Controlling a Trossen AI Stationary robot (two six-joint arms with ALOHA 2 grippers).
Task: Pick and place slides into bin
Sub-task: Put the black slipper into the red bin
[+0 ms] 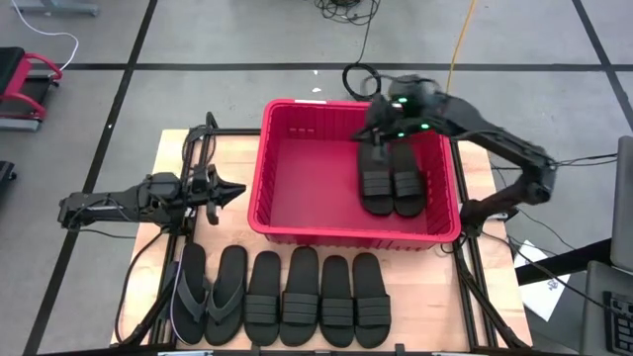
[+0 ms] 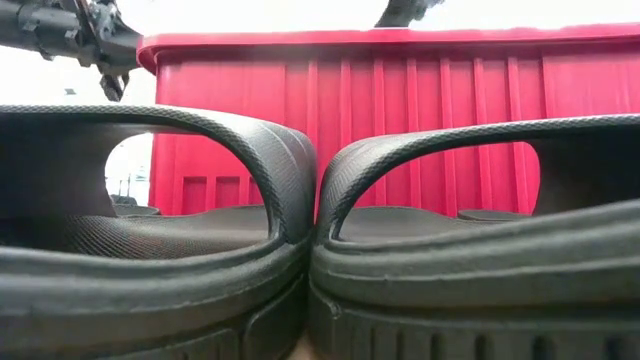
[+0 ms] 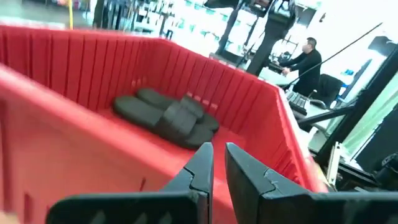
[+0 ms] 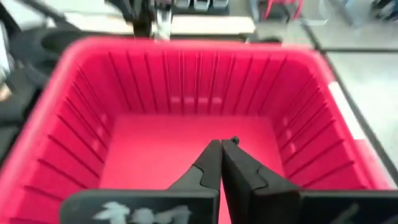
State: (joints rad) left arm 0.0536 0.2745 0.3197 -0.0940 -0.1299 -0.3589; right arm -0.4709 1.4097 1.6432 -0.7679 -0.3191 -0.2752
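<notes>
The red bin (image 1: 297, 232) stands at the table's middle. Two black slides (image 1: 391, 180) lie side by side, flat on its floor by the right wall; they also show in the left wrist view (image 3: 168, 115). Six more sandals lie in a row along the near edge: two flip-flops (image 1: 208, 295) at the left and several banded slides (image 1: 316, 299). My right gripper (image 1: 380, 145) hangs shut and empty over the far ends of the two binned slides (image 4: 222, 146). My left gripper (image 1: 237, 190) is moving level outside the bin's left wall, its fingers a narrow gap apart (image 3: 219, 155).
Two banded slides fill the low view (image 2: 320, 230) in front of the bin's near wall (image 2: 400, 120). The bin's left half (image 1: 307, 178) is bare floor. A person (image 3: 305, 59) sits in the room beyond the table.
</notes>
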